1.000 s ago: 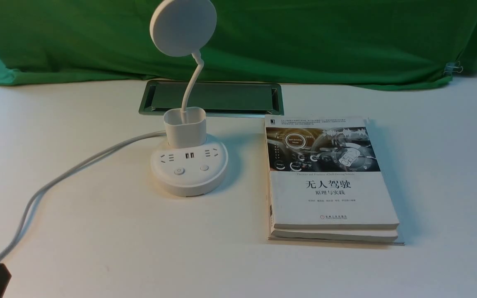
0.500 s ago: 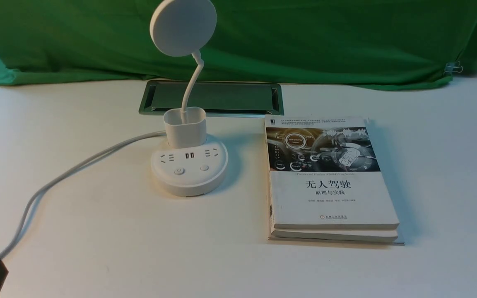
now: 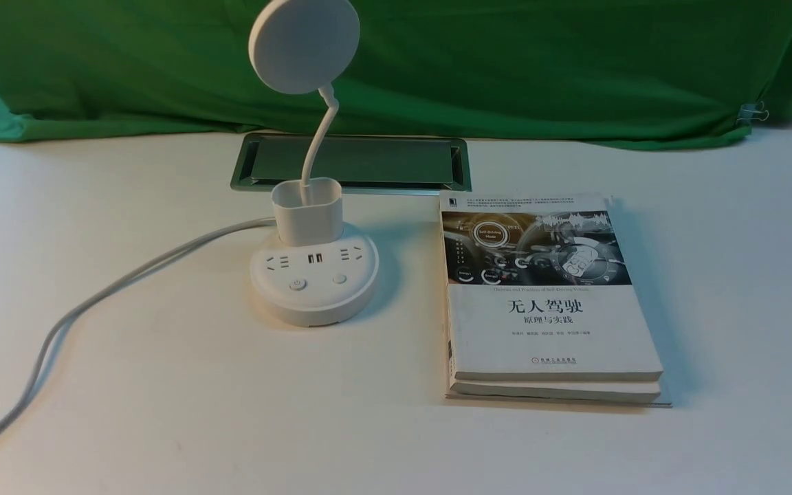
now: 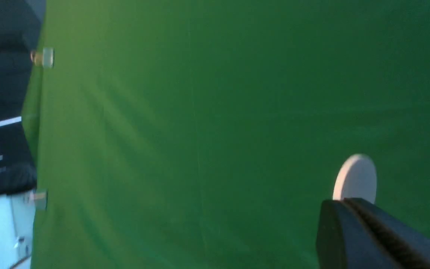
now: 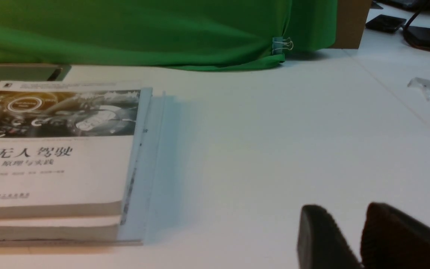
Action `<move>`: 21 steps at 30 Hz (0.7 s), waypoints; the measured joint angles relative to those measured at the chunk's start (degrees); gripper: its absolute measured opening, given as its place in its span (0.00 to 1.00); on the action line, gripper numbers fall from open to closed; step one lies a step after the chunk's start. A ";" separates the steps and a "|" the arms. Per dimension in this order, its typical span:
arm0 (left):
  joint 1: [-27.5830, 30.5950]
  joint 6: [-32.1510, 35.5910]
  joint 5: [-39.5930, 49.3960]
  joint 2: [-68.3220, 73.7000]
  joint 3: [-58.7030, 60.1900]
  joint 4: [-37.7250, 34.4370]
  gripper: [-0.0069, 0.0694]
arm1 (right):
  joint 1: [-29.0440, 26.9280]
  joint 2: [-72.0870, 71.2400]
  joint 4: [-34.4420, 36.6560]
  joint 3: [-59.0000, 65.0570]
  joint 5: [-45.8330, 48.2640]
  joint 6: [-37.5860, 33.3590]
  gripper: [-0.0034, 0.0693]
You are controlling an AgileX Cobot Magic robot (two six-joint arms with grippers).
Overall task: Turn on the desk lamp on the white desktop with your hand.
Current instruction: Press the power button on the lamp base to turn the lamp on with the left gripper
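While the smooth white disc-headed lamp (image 3: 304, 48) stands on the plain white desktop (image 3: 183, 385), its slender neck rising from an oval cup, the left black claw (image 4: 349, 203) is closed, gripping nothing; the right black claw (image 5: 343, 207) is parted slightly, empty.

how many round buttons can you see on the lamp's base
2. On the front part of the base, one button with a power symbol sits to the left, and a plainer button to the right. Any on the far side would be hidden.

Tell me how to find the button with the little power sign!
On the white table, left of the books, stands the lamp. Two round buttons sit at the front of its base. It's the left one; the right button has no sign I can see.
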 joint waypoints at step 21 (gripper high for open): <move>0.00 -7.04 44.34 21.98 -31.48 -2.80 0.09 | 0.00 0.00 0.00 0.00 0.07 0.00 0.38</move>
